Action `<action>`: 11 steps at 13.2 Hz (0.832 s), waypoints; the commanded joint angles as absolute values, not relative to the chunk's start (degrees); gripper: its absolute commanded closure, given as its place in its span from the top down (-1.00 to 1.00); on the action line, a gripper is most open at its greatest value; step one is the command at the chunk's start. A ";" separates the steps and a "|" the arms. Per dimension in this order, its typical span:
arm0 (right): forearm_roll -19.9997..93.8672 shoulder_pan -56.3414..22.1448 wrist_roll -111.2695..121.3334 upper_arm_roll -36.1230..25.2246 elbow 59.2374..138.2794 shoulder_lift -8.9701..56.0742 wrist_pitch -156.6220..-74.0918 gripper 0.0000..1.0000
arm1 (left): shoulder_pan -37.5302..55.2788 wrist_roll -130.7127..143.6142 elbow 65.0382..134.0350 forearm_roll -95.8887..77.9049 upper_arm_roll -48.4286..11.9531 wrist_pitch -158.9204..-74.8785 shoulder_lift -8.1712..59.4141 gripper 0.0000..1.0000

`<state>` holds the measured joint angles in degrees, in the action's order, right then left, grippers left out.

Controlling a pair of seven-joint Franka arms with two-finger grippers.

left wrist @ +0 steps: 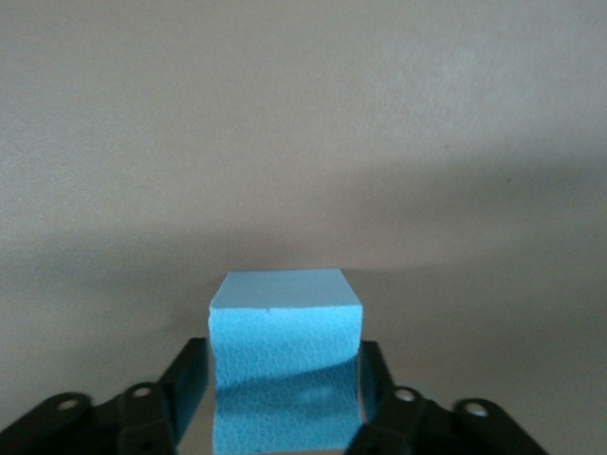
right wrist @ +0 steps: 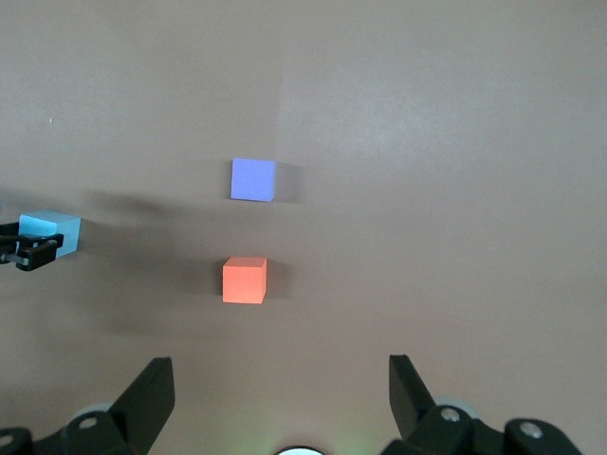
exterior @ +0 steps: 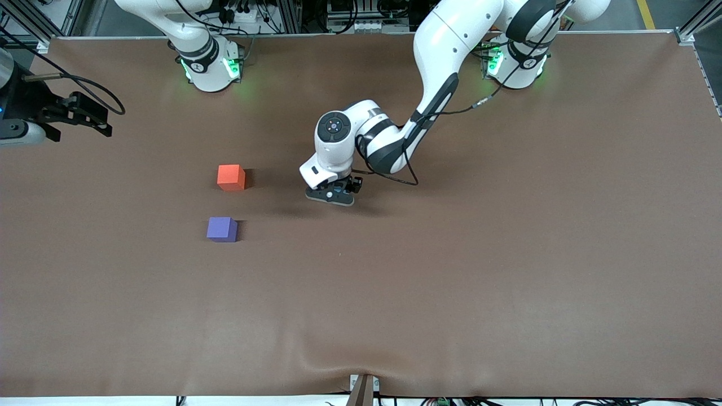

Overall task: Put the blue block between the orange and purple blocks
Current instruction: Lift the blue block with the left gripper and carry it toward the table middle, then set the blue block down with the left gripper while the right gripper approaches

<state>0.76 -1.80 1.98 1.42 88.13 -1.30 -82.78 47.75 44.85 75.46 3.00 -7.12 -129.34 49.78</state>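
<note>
Purple block [exterior: 221, 229]; apparently blue block [left wrist: 285, 365] in left gripper [left wrist: 283, 396].

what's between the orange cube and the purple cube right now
Nothing: only bare brown tabletop separates the bright orange matte cube from the violet-purple matte cube, as the front and right wrist views show.

Desk [exterior: 507, 270] covered by a brown matte sheet, slightly rippled at the edge nearest the front camera. Grey floor [exterior: 626, 14] with a yellow stripe [exterior: 646, 14] and aluminium framing [exterior: 696, 22] above the desk.
</note>
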 commanded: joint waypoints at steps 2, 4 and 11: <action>0.36 -2.72 2.72 1.49 87.10 6.94 -80.96 1.00 | 45.19 46.93 75.76 3.60 -5.72 -119.23 40.90 1.00; -0.78 -4.74 2.72 1.49 86.75 9.39 -81.12 1.00 | 39.49 46.58 75.85 3.60 -5.45 -109.56 33.61 1.00; 5.80 -15.98 -15.79 4.21 92.71 11.51 -89.79 1.00 | 14.45 29.22 76.99 3.96 -6.06 -92.30 17.33 1.00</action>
<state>5.11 -12.42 -9.26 3.08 89.54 11.93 -85.53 20.10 32.94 74.21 3.33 -4.68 -93.64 21.09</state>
